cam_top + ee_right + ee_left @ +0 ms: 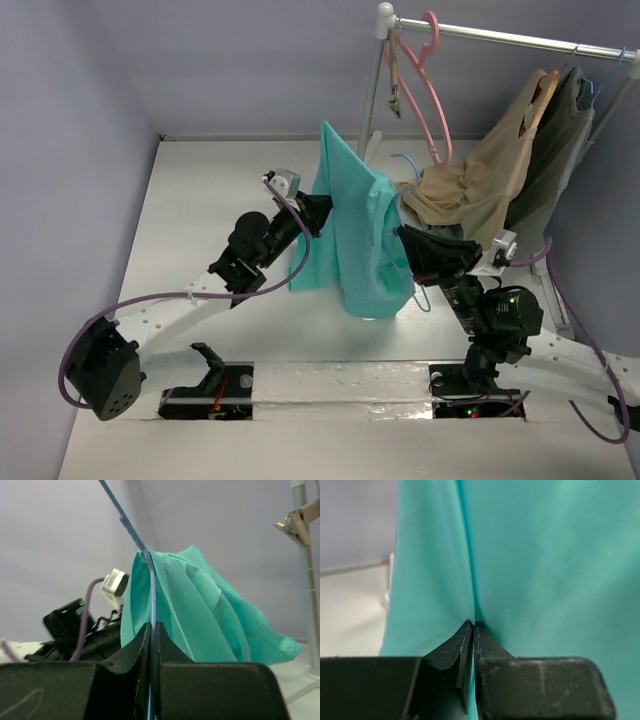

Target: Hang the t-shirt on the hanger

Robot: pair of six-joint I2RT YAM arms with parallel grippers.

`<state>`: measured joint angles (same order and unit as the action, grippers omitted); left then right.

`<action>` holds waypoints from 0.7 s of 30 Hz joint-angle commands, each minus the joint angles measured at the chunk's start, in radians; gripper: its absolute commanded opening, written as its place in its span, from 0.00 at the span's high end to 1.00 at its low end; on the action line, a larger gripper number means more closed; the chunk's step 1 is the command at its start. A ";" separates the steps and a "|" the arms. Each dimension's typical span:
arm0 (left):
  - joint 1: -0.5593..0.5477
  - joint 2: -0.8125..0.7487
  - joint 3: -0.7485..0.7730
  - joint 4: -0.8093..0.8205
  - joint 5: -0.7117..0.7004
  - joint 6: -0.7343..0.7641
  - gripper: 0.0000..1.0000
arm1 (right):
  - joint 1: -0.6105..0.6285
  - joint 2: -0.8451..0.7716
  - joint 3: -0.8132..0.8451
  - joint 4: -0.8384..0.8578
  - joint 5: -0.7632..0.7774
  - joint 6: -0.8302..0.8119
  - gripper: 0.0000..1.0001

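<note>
Observed from above the table (220,200): the t-shirt (355,240) hangs in mid-air over the middle of the work surface, held up between the two arms. Its upper corner rises to a peak towards the back wall. Its lower hem hangs close to the table, and I cannot tell whether it touches.

The left gripper (473,625) has its fingers pressed together on a fold of the teal fabric, nipped at the very tips. The cloth creases upward from that pinch.

The right gripper (151,625) has its fingers pinched on the thin wire of the hanger (152,595), holding it upright. In the right wrist view the wire rises from the jaws and meets a seamed edge of the shirt, which drapes away to the right. A bare length of wire runs on up and to the left.

Behind, to the right, a rail (520,40) carries a pink hanger (432,90), a tan garment (480,180) and a dark garment (560,140). None of them is involved.

Assessment: the dressing step is in hand. The shirt appears part-draped on one side of the hanger, and the bare arm is not yet covered. How far the frame sits inside the garment is hidden by cloth.

The next move likely calls for the left arm to draw its pinched fold across and over the bare arm of the wire while the right arm holds the frame steady. A tip-only grip may slip under tension.
</note>
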<state>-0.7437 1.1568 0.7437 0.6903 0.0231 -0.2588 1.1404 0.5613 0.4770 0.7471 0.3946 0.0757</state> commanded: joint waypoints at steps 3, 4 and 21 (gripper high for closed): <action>-0.026 -0.115 -0.081 0.046 -0.012 -0.057 1.00 | 0.002 0.069 0.057 0.222 0.075 -0.157 1.00; -0.026 -0.129 -0.089 0.040 -0.012 -0.059 1.00 | 0.002 0.081 0.058 0.235 0.076 -0.175 1.00; -0.063 -0.316 -0.161 -0.049 -0.012 -0.109 1.00 | 0.002 0.339 0.084 0.518 0.197 -0.381 1.00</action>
<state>-0.7933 0.8806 0.5999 0.6239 0.0055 -0.3458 1.1404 0.8967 0.4961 1.0863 0.5350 -0.2180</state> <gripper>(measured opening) 0.003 0.058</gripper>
